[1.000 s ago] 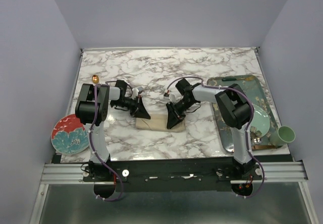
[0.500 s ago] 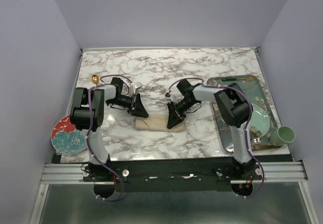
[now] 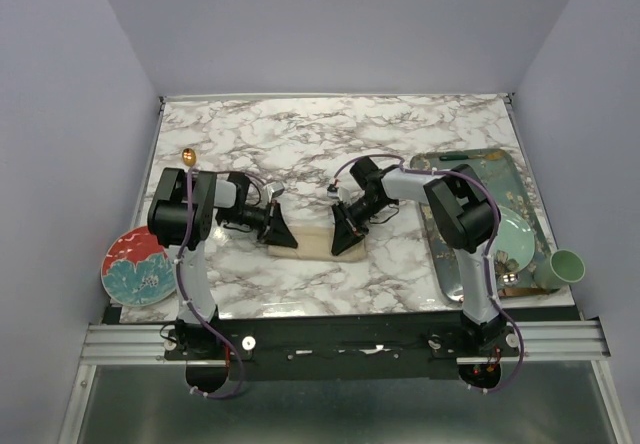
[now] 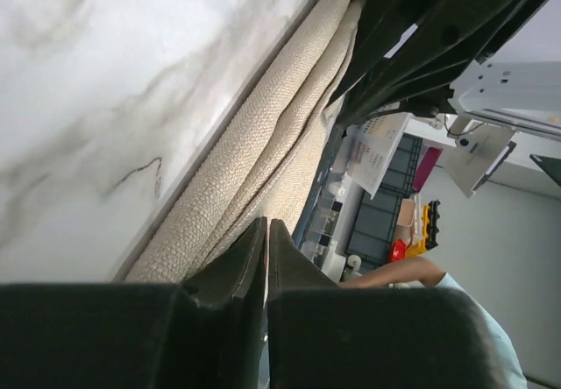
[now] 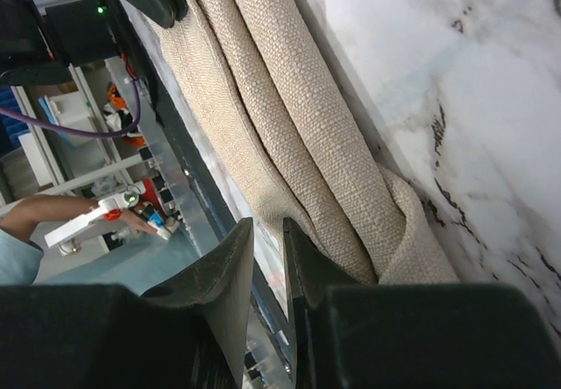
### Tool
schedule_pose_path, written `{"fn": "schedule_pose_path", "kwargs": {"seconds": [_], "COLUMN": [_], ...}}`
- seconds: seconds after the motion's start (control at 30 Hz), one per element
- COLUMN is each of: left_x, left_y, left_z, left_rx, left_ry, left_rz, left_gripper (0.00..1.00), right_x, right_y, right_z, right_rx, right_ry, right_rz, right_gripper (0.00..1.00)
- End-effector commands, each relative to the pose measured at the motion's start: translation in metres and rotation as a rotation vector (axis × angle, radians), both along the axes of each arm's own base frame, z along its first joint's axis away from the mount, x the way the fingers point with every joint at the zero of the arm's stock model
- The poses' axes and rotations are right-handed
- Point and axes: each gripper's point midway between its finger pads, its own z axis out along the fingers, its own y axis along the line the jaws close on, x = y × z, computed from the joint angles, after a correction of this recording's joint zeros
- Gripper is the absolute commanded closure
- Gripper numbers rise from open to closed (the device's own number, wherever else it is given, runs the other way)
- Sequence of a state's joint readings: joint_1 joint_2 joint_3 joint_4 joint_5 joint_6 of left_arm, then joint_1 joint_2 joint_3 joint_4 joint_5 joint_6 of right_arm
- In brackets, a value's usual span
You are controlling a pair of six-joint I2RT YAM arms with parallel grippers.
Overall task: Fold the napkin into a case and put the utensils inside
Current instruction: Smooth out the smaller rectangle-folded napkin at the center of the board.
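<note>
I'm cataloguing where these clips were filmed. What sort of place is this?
Probably a robotics lab test booth: a marble-patterned tabletop boxed in by plain lavender walls, a metal mounting rail along its near edge, and storage shelves in the left wrist view.

Left arm [image 3: 188, 212] and right arm [image 3: 456, 207] bend inward, tips facing. Left gripper [image 4: 266, 224]: jaws almost together, thin slit between. Right gripper [image 5: 268, 228]: jaws narrowly apart.
</note>
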State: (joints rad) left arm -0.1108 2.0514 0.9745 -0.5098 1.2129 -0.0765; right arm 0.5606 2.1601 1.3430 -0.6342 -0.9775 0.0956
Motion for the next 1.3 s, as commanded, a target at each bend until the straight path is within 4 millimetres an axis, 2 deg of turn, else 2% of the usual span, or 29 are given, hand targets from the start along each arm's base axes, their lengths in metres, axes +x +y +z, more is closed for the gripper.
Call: {"fn": "schedule_pose_path", "kwargs": {"seconds": [0.0, 0.17, 0.23, 0.3, 0.37, 0.47, 0.63, 0.73, 0.8, 0.83, 0.87, 0.9, 0.93, 0.97, 1.03, 1.07, 1.1, 1.17, 1.23, 1.27], "left_x": [-0.001, -0.002, 0.001, 0.002, 0.003, 0.005, 0.007, 0.007, 0.009, 0.01, 0.015, 0.007, 0.006, 0.012, 0.013, 0.02, 0.024, 0.032, 0.043, 0.046], "left_y": [0.028, 0.026, 0.026, 0.025, 0.024, 0.024, 0.026, 0.026, 0.022, 0.021, 0.017, 0.015, 0.011, 0.008, 0.004, 0.002, 0.002, -0.003, -0.007, -0.015], "left_z": [-0.051, -0.044, -0.042, -0.041, -0.041, -0.043, -0.043, -0.039, -0.023, -0.017, 0.003, 0.015, 0.024, 0.041, 0.056, 0.064, 0.072, 0.088, 0.093, 0.1], "left_rx": [0.183, 0.17, 0.167, 0.166, 0.167, 0.174, 0.184, 0.172, 0.139, 0.121, 0.084, 0.067, 0.046, 0.039, 0.04, 0.045, 0.063, 0.071, 0.1, 0.101], "left_ry": [0.046, 0.022, 0.012, 0.009, 0.006, 0.008, 0.001, -0.022, -0.065, -0.139, -0.213, -0.223, -0.303, -0.38, -0.439, -0.506, -0.571, -0.69, -0.817, -0.881], "left_rz": [0.033, 0.025, 0.028, 0.025, 0.022, 0.025, 0.028, 0.02, 0.007, -0.028, -0.045, -0.077, -0.129, -0.146, -0.176, -0.194, -0.206, -0.235, -0.274, -0.305], "left_gripper": [0.89, 0.89, 0.89, 0.89, 0.89, 0.89, 0.88, 0.85, 0.8, 0.75, 0.72, 0.69, 0.64, 0.62, 0.58, 0.57, 0.56, 0.54, 0.53, 0.52], "right_x": [0.001, 0.004, 0.005, 0.007, 0.007, 0.005, 0.011, 0.016, 0.019, 0.02, 0.021, 0.022, 0.025, 0.025, 0.027, 0.027, 0.026, 0.023, 0.022, 0.02], "right_y": [-0.019, -0.004, 0.001, 0.004, 0.004, -0.005, -0.043, -0.052, -0.05, -0.049, -0.047, -0.045, -0.043, -0.041, -0.033, -0.03, -0.025, -0.022, -0.023, -0.026], "right_z": [-0.017, 0.052, 0.07, 0.075, 0.07, 0.033, -0.03, -0.042, -0.039, -0.038, -0.035, -0.032, -0.028, -0.024, 0.0, 0.01, 0.036, 0.06, 0.089, 0.094], "right_rx": [-0.101, 0.058, 0.106, 0.118, 0.106, 0.012, -0.169, -0.215, -0.207, -0.201, -0.191, -0.178, -0.161, -0.149, -0.077, -0.05, 0.018, 0.07, 0.12, 0.121], "right_ry": [-0.05, -0.107, -0.109, -0.107, -0.083, -0.04, 0.007, -0.009, -0.023, -0.029, -0.038, -0.039, -0.052, -0.057, -0.071, -0.08, -0.099, -0.121, -0.178, -0.18], "right_rz": [0.012, -0.004, -0.009, -0.015, -0.021, -0.028, -0.083, -0.084, -0.081, -0.077, -0.074, -0.07, -0.066, -0.062, -0.059, -0.057, -0.055, -0.053, -0.057, -0.066], "right_gripper": [0.71, 0.69, 0.68, 0.68, 0.68, 0.68, 0.69, 0.7, 0.7, 0.7, 0.7, 0.7, 0.7, 0.7, 0.69, 0.68, 0.65, 0.63, 0.6, 0.59]}}
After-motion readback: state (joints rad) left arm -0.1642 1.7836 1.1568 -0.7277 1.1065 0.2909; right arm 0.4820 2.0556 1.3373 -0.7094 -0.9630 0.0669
